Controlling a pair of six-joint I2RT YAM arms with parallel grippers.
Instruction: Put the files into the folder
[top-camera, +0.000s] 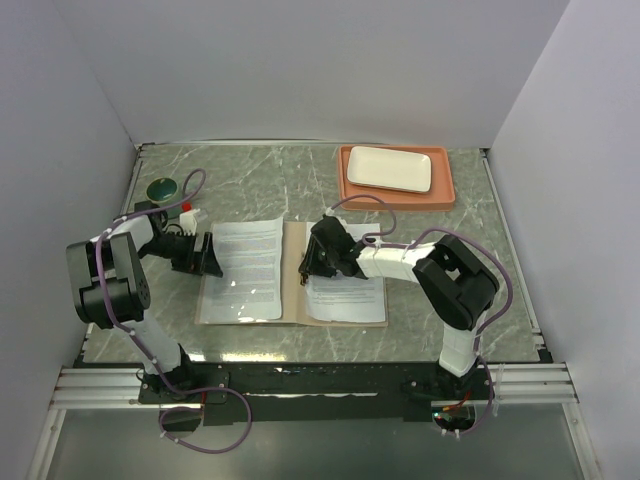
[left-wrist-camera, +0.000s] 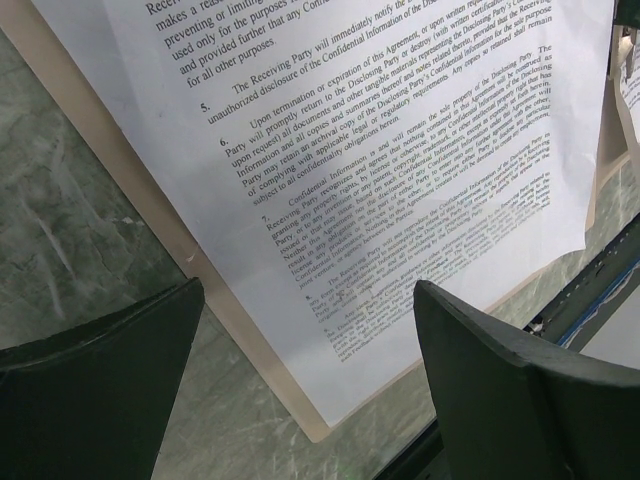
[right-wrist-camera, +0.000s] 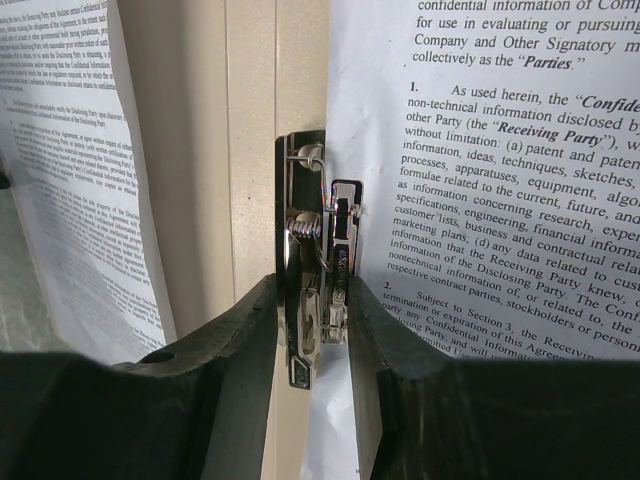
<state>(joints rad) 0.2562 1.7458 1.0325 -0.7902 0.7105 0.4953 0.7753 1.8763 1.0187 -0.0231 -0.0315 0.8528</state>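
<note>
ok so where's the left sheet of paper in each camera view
Top external: the left sheet lies on the folder's left half, mid-picture.
Left wrist: the sheet fills the upper middle.
Right wrist: the sheet runs down the left edge, left of the metal clip.
Shared landmark: the tan folder under it.

The green marbled tabletop (top-camera: 250, 175) carries a tan folder (top-camera: 293, 255) lying open and flat. Its left edge is just ahead of the left gripper (top-camera: 210, 256), and its middle crease is under the right gripper (top-camera: 306, 268). A salmon-orange tray (top-camera: 446, 190) sits well beyond the right gripper, off to its right near the far edge. A dark green bowl (top-camera: 161, 188) sits beyond the left gripper, with a small red-capped white item (top-camera: 188, 211) between them.
</note>
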